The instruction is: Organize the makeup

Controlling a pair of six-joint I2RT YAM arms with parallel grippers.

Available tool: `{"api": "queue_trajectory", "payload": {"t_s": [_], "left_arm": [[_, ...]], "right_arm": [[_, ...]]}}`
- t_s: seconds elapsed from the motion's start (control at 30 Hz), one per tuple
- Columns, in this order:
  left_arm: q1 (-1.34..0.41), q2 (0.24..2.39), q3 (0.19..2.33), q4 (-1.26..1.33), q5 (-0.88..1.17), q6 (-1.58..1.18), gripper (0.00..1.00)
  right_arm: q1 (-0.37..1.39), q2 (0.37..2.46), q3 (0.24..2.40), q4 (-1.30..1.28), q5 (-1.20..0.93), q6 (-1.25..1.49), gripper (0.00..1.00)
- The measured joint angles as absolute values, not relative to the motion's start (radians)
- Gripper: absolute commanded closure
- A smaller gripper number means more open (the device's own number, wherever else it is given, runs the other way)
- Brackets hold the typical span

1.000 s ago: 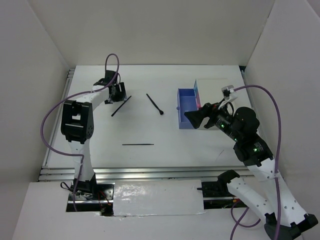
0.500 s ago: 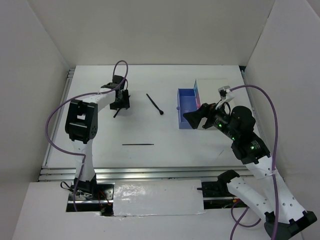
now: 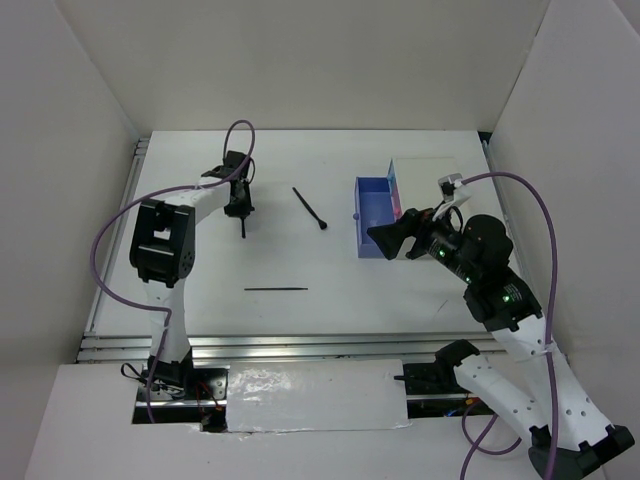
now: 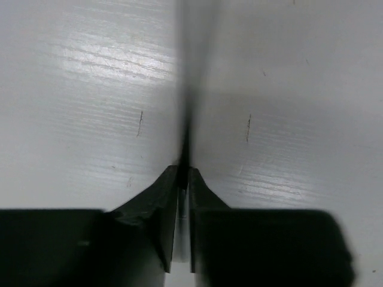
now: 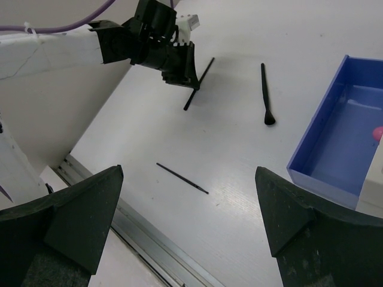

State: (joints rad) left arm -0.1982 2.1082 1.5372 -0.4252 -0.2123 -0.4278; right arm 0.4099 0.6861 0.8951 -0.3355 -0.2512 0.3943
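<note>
Left wrist view gives us little beyond the left gripper (image 4: 184, 179) itself. Its two dark fingers (image 4: 160, 200) are pressed together on a black pencil (image 4: 185, 134), which runs away from the lens over the white table (image 4: 72, 89) and dissolves into blur, so we lose its far end. In the top view this gripper sits at the far left part of the table, and only a short length of the pencil pokes out toward the near edge, the rest being hidden under the wrist. The right wrist view shows the pencil slanted, with both ends sticking out past the fingers, but we cannot tell whether its lower tip touches the table. A brush (image 3: 309, 207) lies flat between the left gripper and the open blue drawer (image 3: 372, 205), apart from both, its head pointing toward the near side. A thin black stick (image 3: 275, 289) lies nearer the arm bases, well apart from the brush and the pencil. The right gripper (image 3: 388, 238) hovers just beside the drawer's near corner, its fingers (image 5: 78, 209) spread wide with nothing between them. In its own view the drawer is cut off at the right edge, where a small pink spot shows, possibly an item inside. The white box (image 3: 430, 172) behind the drawer is partly hidden by the right arm.
</note>
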Motion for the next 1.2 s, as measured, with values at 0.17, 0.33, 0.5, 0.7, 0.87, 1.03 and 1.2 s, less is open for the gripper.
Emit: {"api": "queue_trajectory", "payload": {"t_s": [0.17, 0.33, 0.5, 0.7, 0.87, 1.03, 1.2], "left_arm": [[-0.198, 2.104, 1.531, -0.416, -0.211, -0.427, 1.00], [-0.197, 2.094, 1.512, -0.395, -0.196, -0.426, 1.00], [-0.183, 2.037, 1.419, -0.318, -0.121, -0.434, 1.00], [-0.193, 1.910, 1.298, -0.324, -0.035, -0.459, 1.00], [-0.208, 1.789, 1.294, -0.321, 0.003, -0.478, 1.00], [-0.225, 1.691, 1.284, -0.288, 0.059, -0.498, 1.00], [-0.317, 1.595, 1.232, -0.238, 0.157, -0.525, 1.00]], "right_arm": [[0.410, 0.678, 0.887, -0.331, -0.251, 0.395, 0.00], [0.410, 0.659, 0.875, -0.327, -0.251, 0.395, 0.00], [0.410, 0.656, 0.874, -0.322, -0.252, 0.397, 0.00], [0.410, 0.678, 0.854, -0.300, -0.252, 0.413, 0.00], [0.410, 0.719, 0.842, -0.277, -0.253, 0.436, 0.00], [0.410, 0.769, 0.842, -0.241, -0.259, 0.460, 0.00], [0.410, 0.897, 0.842, -0.124, -0.278, 0.525, 0.00]]}}
